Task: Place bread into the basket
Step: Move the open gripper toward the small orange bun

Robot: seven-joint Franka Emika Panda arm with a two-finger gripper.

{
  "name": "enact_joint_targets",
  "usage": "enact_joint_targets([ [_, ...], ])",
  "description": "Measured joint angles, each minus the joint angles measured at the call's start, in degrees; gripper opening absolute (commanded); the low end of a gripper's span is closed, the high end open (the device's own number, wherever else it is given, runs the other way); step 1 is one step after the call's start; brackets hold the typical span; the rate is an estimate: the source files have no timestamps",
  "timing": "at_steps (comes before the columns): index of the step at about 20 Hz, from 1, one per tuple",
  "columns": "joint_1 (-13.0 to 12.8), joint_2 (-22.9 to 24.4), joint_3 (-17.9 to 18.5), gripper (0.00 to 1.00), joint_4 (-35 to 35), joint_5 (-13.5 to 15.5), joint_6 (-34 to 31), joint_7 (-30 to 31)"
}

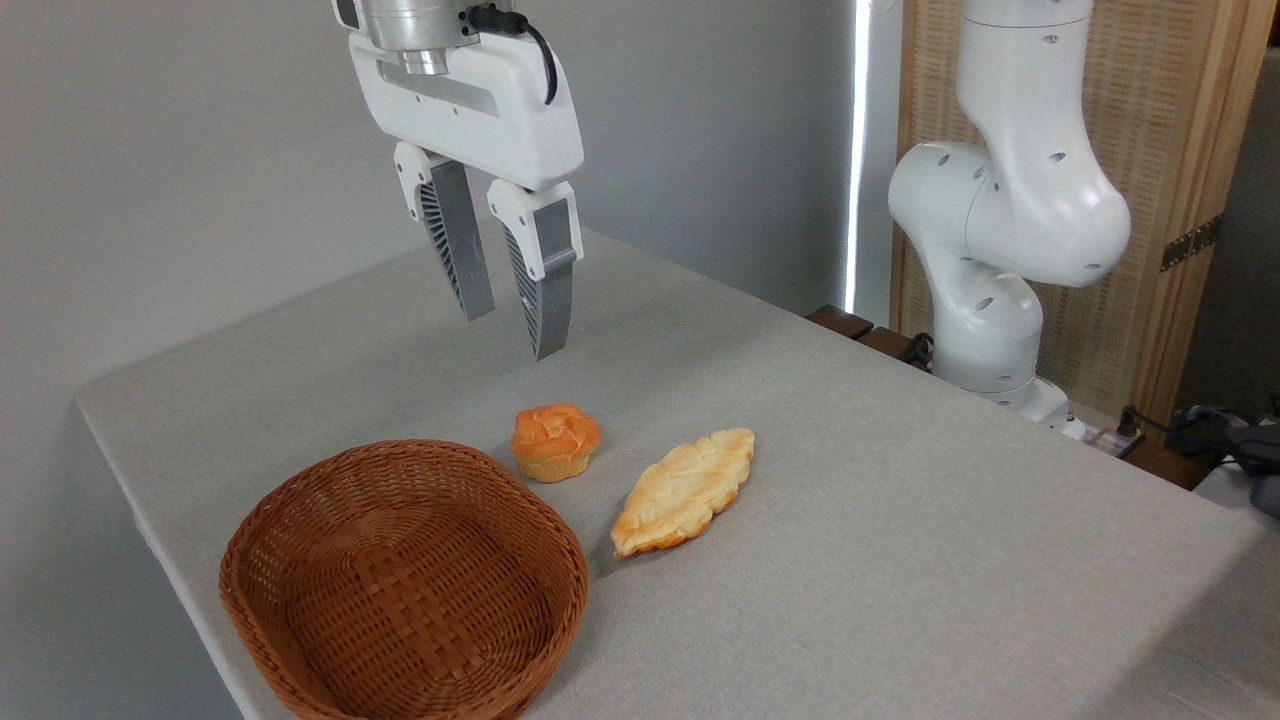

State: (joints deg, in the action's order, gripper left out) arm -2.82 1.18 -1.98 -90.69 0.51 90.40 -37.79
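The gripper (512, 330) hangs empty above the table (900, 520), fingers fully spread. The bun (555, 441) sits just beside the basket (300, 520), at its 1 o'clock. Best to stay open, drop straight down, and pinch the paler base, avoiding the pastry (683, 490) at the bun's 4 o'clock.

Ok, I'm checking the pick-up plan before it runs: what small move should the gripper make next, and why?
Probably a short descent, shifted slightly right and toward the camera, to bring the gripper around the bread. The jaws are apart and empty, hanging well above the table, and the bun sits untouched just beyond the empty basket, apart from the leaf-shaped pastry.
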Motion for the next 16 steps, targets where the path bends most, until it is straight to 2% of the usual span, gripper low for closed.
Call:
enact_joint_targets([
  [16, -0.1, 0.0, -0.1, 1.00, -0.3, 0.0, -0.9, 0.0],
])
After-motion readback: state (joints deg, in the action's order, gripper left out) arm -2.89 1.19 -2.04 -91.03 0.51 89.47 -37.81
